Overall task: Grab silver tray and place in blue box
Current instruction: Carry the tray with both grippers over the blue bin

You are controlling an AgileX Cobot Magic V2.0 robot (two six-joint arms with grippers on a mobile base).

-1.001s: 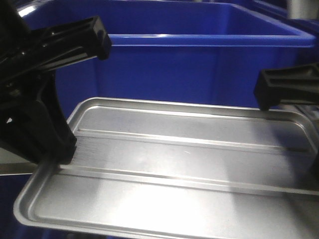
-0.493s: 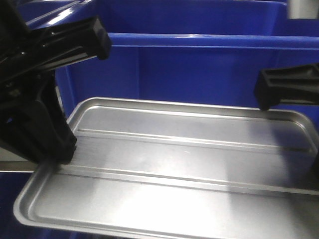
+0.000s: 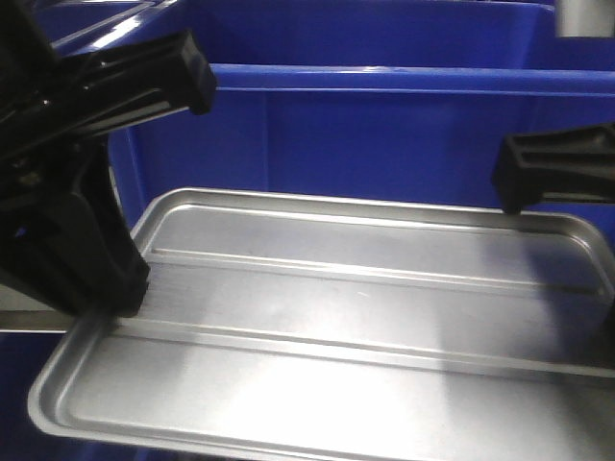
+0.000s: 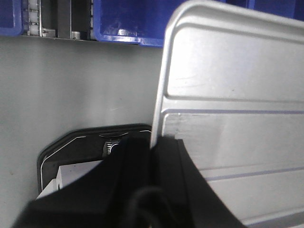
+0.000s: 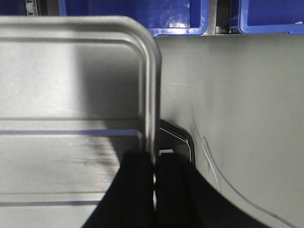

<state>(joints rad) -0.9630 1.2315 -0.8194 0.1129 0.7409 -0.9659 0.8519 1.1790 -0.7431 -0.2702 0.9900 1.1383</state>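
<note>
My left claw (image 4: 152, 151) is pinched narrow on one short end of the silver tray (image 3: 336, 317), with one finger inside the raised rim and one outside it. My right claw (image 5: 154, 164) is doing the same at the opposite short end, closed tight on the rim just below the rounded corner. So I've got the tray between both claws, floor up and close to level, and its two long ridges run from one grip to the other.

From the front, the tray sits in front of the blue box (image 3: 384, 134), whose near wall rises behind the tray's far rim. The box's lip is well above the tray, so the tray is outside the box, not in it.

From my wrists I see the grey surface (image 4: 71, 85) past each end of the tray. A dark rounded pad (image 4: 71, 142) lies by my left claw, and a thin wire (image 5: 213, 166) lies to the right. I can't tell whether the tray touches the surface.
</note>
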